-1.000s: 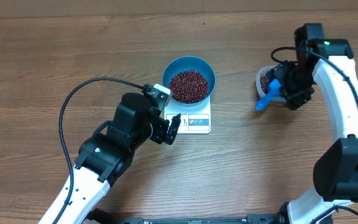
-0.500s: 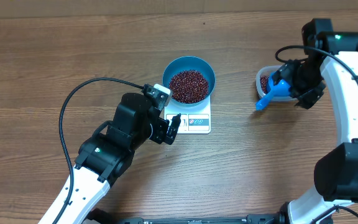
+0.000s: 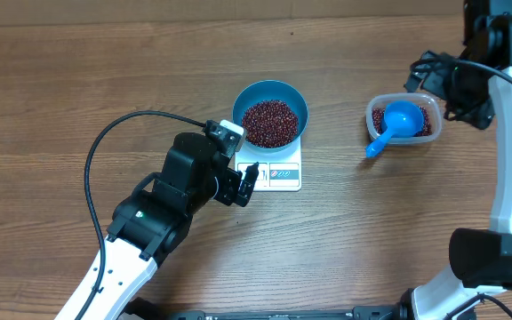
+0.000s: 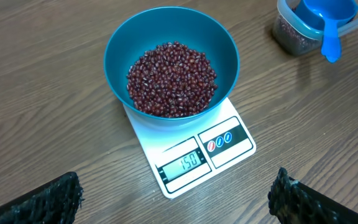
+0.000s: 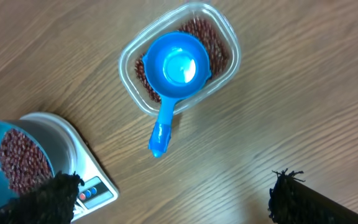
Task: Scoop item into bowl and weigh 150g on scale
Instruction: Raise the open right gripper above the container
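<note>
The left gripper (image 4: pixel 176 205) has its jaws spread wide with nothing between them, and it hangs well above the near edge of the scale (image 4: pixel 238 146). The blue bowl (image 4: pixel 225 43) lies straight ahead of it on the scale's far half, with the heap of red-brown beans (image 4: pixel 171 78) inside. The display (image 4: pixel 189 160) faces these jaws and reads 150, so the weighing looks complete. The right gripper (image 5: pixel 176 196) also stands fully open and holds nothing, high over the clear plastic tub (image 5: pixel 225 37) near the tabletop's right edge. The blue scoop (image 5: pixel 178 68) rests cup-up in that tub on the leftover beans, its handle sticking out over the rim and slanting towards the scale and the near edge. If a correction were needed, the right arm is much the nearer to the scoop, and the left to the bowl. The wood-grain tabletop (image 3: pixel 78 71) is flat, with a black cable (image 3: pixel 105 151) looping across its left half. Little of the room shows beyond it.
</note>
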Controlling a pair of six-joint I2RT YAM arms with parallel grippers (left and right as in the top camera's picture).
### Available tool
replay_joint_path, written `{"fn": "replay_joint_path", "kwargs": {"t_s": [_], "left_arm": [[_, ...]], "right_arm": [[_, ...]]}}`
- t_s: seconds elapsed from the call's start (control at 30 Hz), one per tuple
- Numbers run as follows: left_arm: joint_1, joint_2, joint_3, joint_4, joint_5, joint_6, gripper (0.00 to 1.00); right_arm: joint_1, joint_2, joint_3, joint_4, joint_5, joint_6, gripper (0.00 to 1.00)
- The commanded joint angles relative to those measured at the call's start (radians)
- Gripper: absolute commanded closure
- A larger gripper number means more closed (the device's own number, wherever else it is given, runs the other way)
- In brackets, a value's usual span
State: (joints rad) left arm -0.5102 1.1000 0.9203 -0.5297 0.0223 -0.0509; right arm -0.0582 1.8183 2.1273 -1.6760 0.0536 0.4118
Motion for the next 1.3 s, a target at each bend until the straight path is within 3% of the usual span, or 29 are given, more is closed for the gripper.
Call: {"fn": "replay_joint_path", "kwargs": {"t_s": [0.0,1.27], "left_arm": [[-0.001,0.006,-0.009,0.003,0.000,-0.009,0.01],[-0.001,0.006,-0.009,0.003,0.000,-0.009,0.01]], "right_arm": [[0.000,-0.021,0.043,-0.006,0.017,-0.094,0.00],[0.000,-0.021,0.039,0.059,0.005,-0.099,0.00]]}}
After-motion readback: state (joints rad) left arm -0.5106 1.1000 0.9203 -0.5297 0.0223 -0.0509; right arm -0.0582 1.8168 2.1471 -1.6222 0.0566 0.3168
